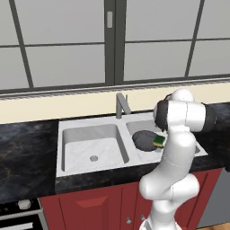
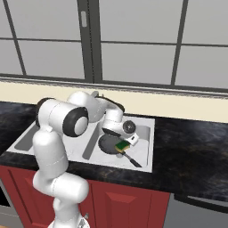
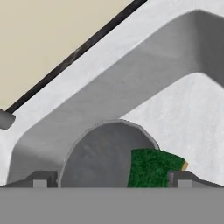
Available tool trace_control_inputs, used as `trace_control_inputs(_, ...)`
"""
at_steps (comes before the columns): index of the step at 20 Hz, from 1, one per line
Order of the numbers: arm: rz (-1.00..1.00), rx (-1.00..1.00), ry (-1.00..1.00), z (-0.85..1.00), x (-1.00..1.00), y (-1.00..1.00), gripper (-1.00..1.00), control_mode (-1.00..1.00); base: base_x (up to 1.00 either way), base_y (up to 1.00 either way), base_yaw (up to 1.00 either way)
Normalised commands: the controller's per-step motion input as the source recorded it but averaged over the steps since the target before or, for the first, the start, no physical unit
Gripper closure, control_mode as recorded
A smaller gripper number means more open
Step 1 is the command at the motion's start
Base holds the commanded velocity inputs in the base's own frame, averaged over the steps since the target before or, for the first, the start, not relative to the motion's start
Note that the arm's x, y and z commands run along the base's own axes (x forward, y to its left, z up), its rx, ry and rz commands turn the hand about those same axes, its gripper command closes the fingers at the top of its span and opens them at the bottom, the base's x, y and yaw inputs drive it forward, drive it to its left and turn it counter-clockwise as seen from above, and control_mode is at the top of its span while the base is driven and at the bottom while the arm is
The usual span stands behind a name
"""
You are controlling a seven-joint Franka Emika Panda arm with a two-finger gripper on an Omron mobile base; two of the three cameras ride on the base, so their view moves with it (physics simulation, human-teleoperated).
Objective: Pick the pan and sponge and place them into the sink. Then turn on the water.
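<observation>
The black pan lies in the right bowl of the sink, its thin handle pointing toward the counter front. The sponge, green side up, rests on the pan's right part. My gripper hovers just above them, open, with nothing between its fingers. In the hand view the pan and the sponge sit close below the gripper, with the sponge next to the right fingertip. From the left I see the pan and the sponge beside my arm. No water shows at the faucet.
The left bowl of the sink holds only its round drain. Dark stone counter runs on both sides, with red cabinets below and a window above a cream wall behind the faucet. A stove corner sits at the lower left.
</observation>
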Motion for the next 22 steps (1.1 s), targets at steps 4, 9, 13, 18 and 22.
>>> trace_control_inputs(4,0.01,-0.01,-0.11,0.54,-0.18,0.00,-1.00,-1.00,0.00,0.00,0.00)
trace_control_inputs(9,0.02,-0.05,-0.04,0.62,-0.29,-0.02,-1.00,-1.00,0.00,0.00,0.00)
trace_control_inputs(13,0.04,-0.08,-0.03,0.61,-0.32,-0.01,-1.00,-1.00,0.00,0.00,0.00)
trace_control_inputs(18,0.04,-0.08,-0.02,0.59,-0.31,0.00,-1.00,-1.00,0.00,0.00,0.00)
trace_control_inputs(22,0.04,-0.08,-0.01,0.61,-0.23,0.00,-1.00,-1.00,0.00,0.00,0.00)
